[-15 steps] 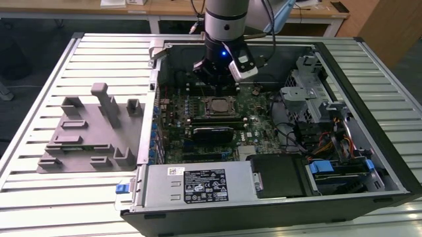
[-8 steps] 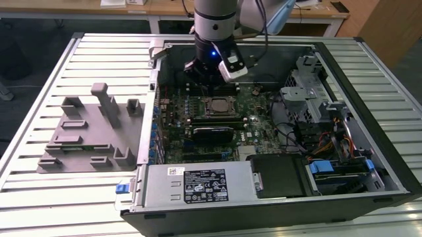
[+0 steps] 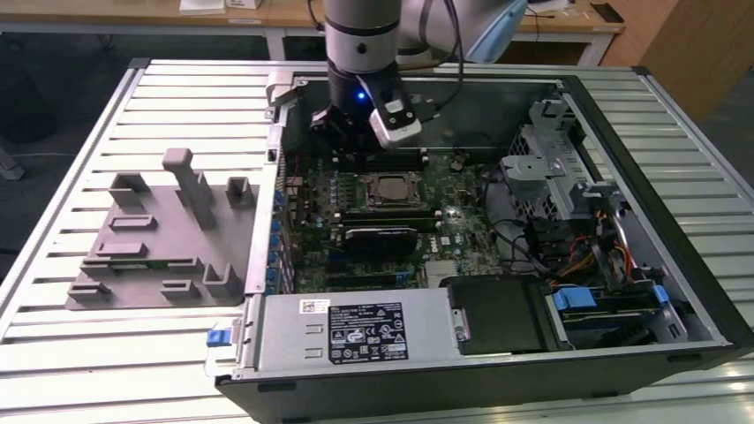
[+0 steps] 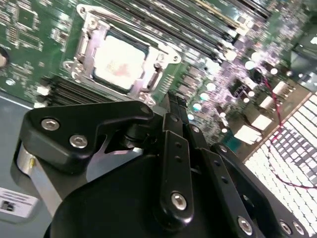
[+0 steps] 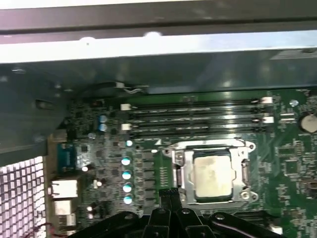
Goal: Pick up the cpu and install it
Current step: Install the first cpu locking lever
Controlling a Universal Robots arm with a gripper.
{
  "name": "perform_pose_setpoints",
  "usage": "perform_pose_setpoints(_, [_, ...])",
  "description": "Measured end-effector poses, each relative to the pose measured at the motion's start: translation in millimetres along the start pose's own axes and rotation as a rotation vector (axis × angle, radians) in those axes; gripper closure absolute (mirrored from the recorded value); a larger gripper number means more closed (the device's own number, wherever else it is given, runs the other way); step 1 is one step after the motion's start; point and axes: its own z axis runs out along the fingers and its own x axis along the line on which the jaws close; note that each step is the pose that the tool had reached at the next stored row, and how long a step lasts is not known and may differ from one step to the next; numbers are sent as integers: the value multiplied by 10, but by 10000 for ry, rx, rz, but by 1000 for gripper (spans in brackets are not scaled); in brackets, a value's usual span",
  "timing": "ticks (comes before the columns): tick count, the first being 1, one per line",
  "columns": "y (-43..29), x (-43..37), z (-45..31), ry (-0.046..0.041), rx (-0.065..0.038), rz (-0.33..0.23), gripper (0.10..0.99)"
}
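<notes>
Jaws: together, nothing between them as far as I see, hanging over the motherboard (image 3: 312, 256) at 10 to 11 o'clock of the cpu (image 3: 389, 189) in the exterior view. Cpu: lying flat in its socket frame (image 3: 364, 189) (silver top up), clear of the jaws.

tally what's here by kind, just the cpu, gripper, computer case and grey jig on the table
cpu: 1
gripper: 1
computer case: 1
grey jig: 1
total: 4
</notes>
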Motion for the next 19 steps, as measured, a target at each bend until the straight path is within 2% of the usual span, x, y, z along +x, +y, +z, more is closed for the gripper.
perform_pose_setpoints(2, [-3, 47, 0, 3, -51, 0, 980])
perform_pose_setpoints(4, [-5, 76, -1, 13, -176, 2, 980])
perform_pose_setpoints(6, [-7, 103, 0, 25, -359, 4, 980])
perform_pose_setpoints(8, [-9, 131, -1, 40, -589, 8, 980])
perform_pose_setpoints(12, [-13, 180, -1, 81, -1206, 15, 980])
perform_pose_setpoints(18, [-17, 212, -1, 153, -2266, 28, 980])
perform_pose_setpoints(19, [-17, 212, -1, 159, -2360, 29, 980])
